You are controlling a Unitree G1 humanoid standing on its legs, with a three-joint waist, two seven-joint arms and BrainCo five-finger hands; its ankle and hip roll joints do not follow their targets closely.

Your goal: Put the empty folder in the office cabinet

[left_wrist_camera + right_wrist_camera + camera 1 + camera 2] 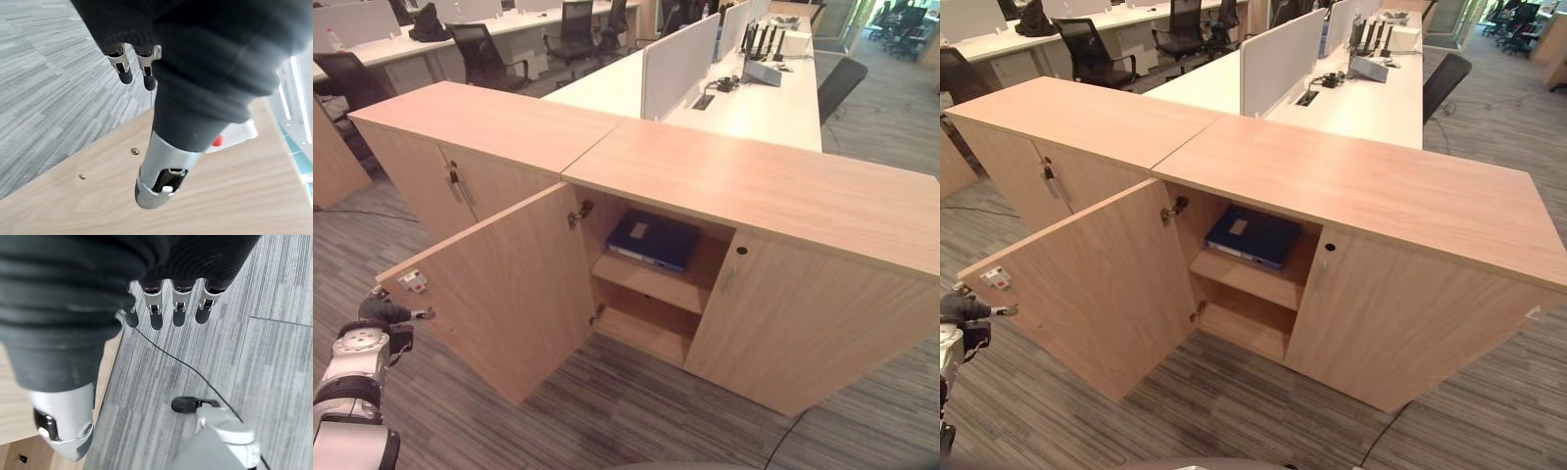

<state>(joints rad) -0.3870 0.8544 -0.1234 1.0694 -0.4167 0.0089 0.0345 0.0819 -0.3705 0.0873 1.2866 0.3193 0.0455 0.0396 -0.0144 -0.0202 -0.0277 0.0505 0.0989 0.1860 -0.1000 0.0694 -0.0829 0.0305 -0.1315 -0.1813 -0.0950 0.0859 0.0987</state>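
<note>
A dark blue folder point(653, 240) lies flat on the upper shelf inside the wooden office cabinet point(754, 186). The cabinet's left door point(509, 294) stands swung wide open. My left hand point(384, 311) hangs at the door's outer edge, just below its white latch point(412, 282), with a fingertip at the edge. In the left wrist view its fingers point(125, 73) and thumb point(161, 181) are straight and holding nothing, with only the thumb close to the door's inner face. My right hand point(155, 308) hangs over the grey carpet with straight fingers and nothing in it.
The cabinet's right door point(803, 323) is shut. A second cabinet point(460, 181) with shut doors adjoins on the left. A lower shelf point(646, 328) sits under the folder. Behind are white desks point(764, 98) with dividers and black office chairs point(484, 54). Striped grey carpet point(607, 411) lies in front.
</note>
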